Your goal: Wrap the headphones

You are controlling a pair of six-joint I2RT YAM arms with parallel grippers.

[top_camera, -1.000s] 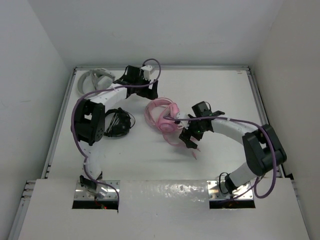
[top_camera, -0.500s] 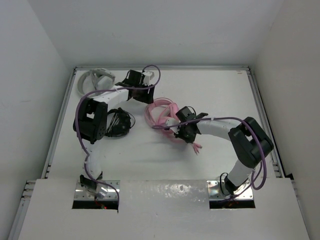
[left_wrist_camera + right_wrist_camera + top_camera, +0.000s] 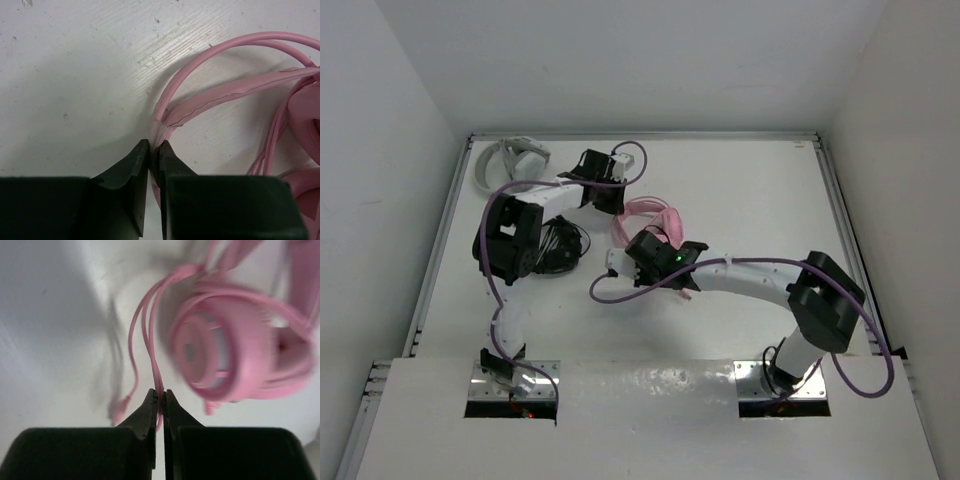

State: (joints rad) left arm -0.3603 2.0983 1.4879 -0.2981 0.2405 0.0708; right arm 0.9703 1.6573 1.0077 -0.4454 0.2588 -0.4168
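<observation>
The pink headphones point(image 3: 655, 213) lie mid-table, partly under the right arm. In the left wrist view the thin pink headband point(image 3: 225, 92) and a pink cable loop point(image 3: 215, 50) run off to the right, and my left gripper point(image 3: 155, 147) is shut on the headband's end. Seen from above, the left gripper point(image 3: 618, 203) sits at the headphones' far left side. My right gripper point(image 3: 160, 393) is shut on the thin pink cable point(image 3: 150, 330), with a round earcup point(image 3: 227, 355) just beyond and the cable's plug point(image 3: 119, 412) hanging left. From above, the right gripper point(image 3: 625, 262) is at the headphones' near side.
Black headphones point(image 3: 556, 246) lie left of the pink pair, beside the left arm's elbow. White-grey headphones point(image 3: 510, 160) rest in the far left corner. A raised rim point(image 3: 835, 200) borders the table on the right.
The right gripper shut on the cable and swept left across the table with it. The left gripper came down beside the headband and shut on it.
</observation>
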